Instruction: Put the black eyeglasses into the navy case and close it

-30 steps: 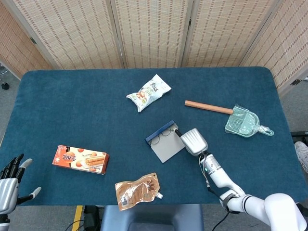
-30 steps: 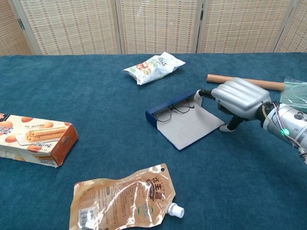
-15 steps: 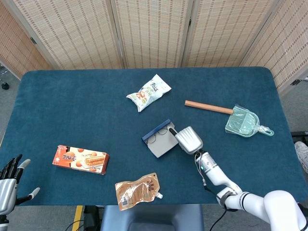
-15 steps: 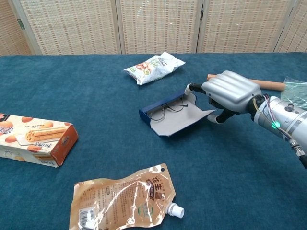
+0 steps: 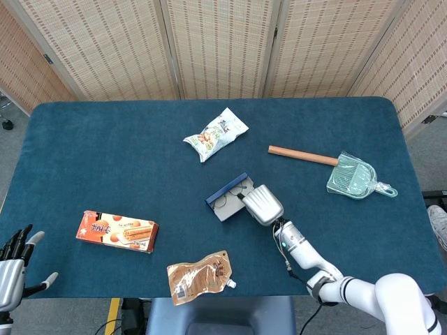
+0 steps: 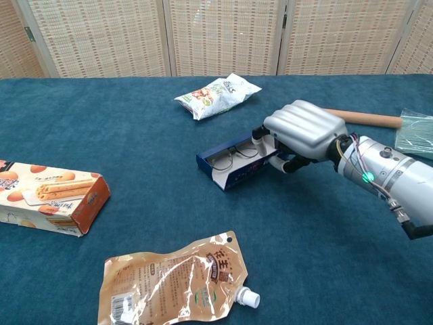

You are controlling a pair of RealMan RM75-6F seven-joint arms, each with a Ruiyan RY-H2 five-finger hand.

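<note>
Right hand (image 6: 302,130) rests on the flap of the navy case (image 6: 233,162), fingers curled over the flap's far edge and holding it raised on a slant above the tray. Black eyeglasses (image 6: 233,153) lie inside the case, near the middle of the tabletop (image 5: 105,160). Left hand (image 5: 14,262) hangs off the near left corner, fingers apart, holding nothing. A biscuit box (image 5: 116,231) lies toward the near left edge.

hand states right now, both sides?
Left hand: open, fingers apart, holding nothing, at the table's near edge.
Right hand: fingers curled on the navy case flap, folding it.
</note>
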